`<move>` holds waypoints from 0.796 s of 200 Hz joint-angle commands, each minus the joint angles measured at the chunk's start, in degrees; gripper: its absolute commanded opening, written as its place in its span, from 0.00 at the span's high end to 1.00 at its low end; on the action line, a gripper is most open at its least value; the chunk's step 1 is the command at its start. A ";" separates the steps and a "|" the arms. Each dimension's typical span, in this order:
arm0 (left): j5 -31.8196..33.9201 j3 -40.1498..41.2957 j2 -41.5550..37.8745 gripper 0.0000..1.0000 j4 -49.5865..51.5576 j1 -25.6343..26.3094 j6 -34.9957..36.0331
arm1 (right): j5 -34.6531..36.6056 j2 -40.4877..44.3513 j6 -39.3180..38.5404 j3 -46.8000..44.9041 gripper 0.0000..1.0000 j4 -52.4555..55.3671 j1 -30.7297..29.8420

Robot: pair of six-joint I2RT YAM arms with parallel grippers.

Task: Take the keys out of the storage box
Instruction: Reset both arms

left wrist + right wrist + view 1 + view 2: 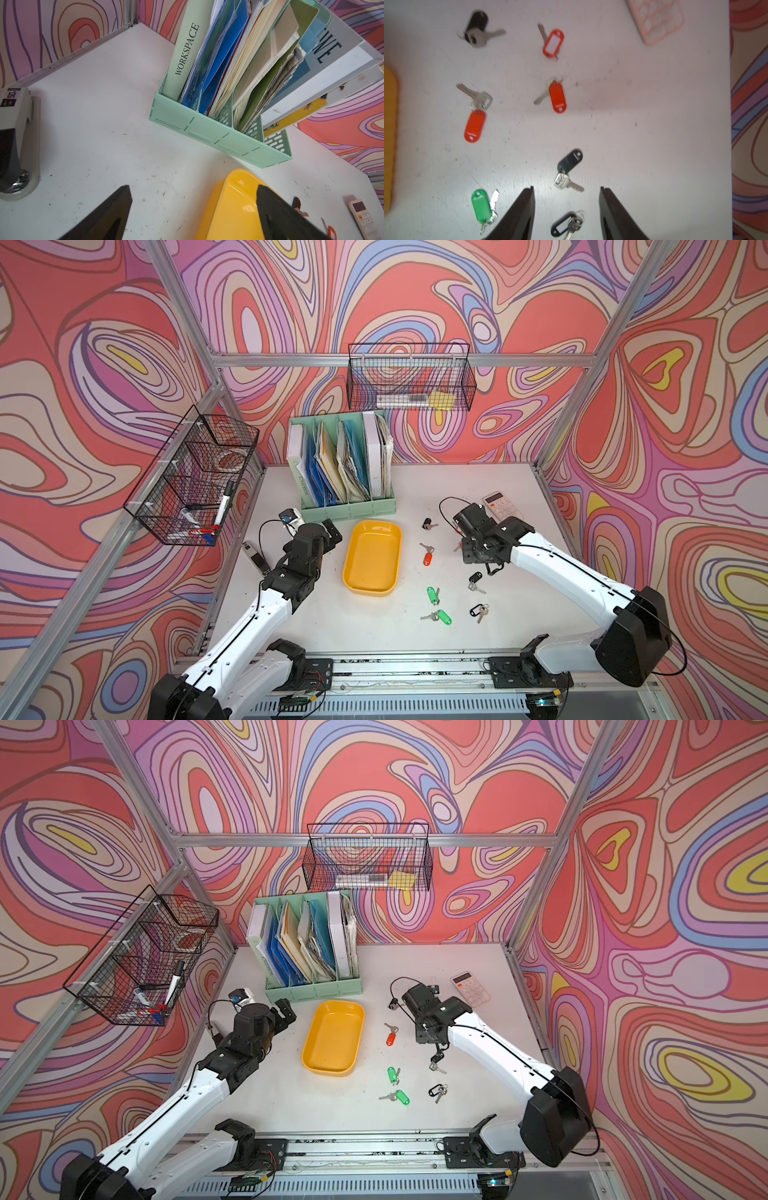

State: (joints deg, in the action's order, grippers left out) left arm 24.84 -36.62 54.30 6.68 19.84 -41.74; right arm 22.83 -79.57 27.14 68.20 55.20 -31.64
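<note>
Left gripper point(193, 187): jaws spread wide with nothing between them, hovering above the table point(93, 128)
Right gripper point(566, 188): jaws apart and gripping nothing, pointing down at the table; the right wrist view is blurred
Storage box point(372, 560): yellow tray lying flat between the two grippers; one corner passes under a left gripper finger point(276, 214) in the left wrist view; its floor shows bare yellow in both top views
Keys point(433, 594): scattered on the table outside the storage box, all on the right gripper's side of it
Near black-tag key point(570, 164): just ahead of the right gripper's fingertips, with its silver blade reaching towards the gap between them; I cannot tell if it touches them
Framed black-tag key point(562, 225): further back, between the two fingers and beneath the gripper
Green-tag key point(481, 205): just outside the right gripper's finger on the box side
Red-tag keys point(557, 97): three of them, well ahead of the right gripper's fingertips
Far black-tag key point(476, 27): the furthest ahead, on the box side
Second green-tag key point(442, 616): behind the right gripper, towards its arm's base
Calculator point(500, 504): beyond the right gripper, on the side away from the box
File organizer point(207, 133): mint green, straight ahead of the left gripper, packed with folders
Stapler point(16, 135): off to the left gripper's outer side, away from the box
</note>
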 commanded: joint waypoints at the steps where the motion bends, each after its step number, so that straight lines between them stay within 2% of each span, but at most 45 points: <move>1: 6.05 -5.29 -1.38 0.01 1.77 -0.36 5.70 | 5.57 -1.94 -9.46 3.87 0.44 -10.57 1.37; 28: 10.64 -10.61 -2.07 0.01 5.72 -0.44 13.15 | 6.33 -2.81 -15.74 4.45 0.36 -20.66 2.80; 56: 13.64 -11.57 -3.77 0.01 6.42 -0.43 17.00 | 3.84 -1.86 -16.57 1.12 0.29 -30.46 6.92; 94: 14.76 -8.74 -6.34 0.01 4.78 -0.53 20.00 | 7.17 1.01 -17.25 -8.70 0.06 -44.49 11.06; 122: 16.92 -5.70 -7.50 0.01 2.21 -0.52 21.31 | 8.96 3.14 -15.27 -15.13 0.02 -51.53 14.57; 159: 18.36 -1.54 -6.89 0.01 -1.88 -0.55 23.61 | 8.21 1.18 -19.03 -25.33 0.02 -68.32 17.99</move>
State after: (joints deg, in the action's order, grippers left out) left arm 40.66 -39.88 47.33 8.12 19.66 -20.97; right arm 30.20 -77.38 10.09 47.48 1.19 -15.29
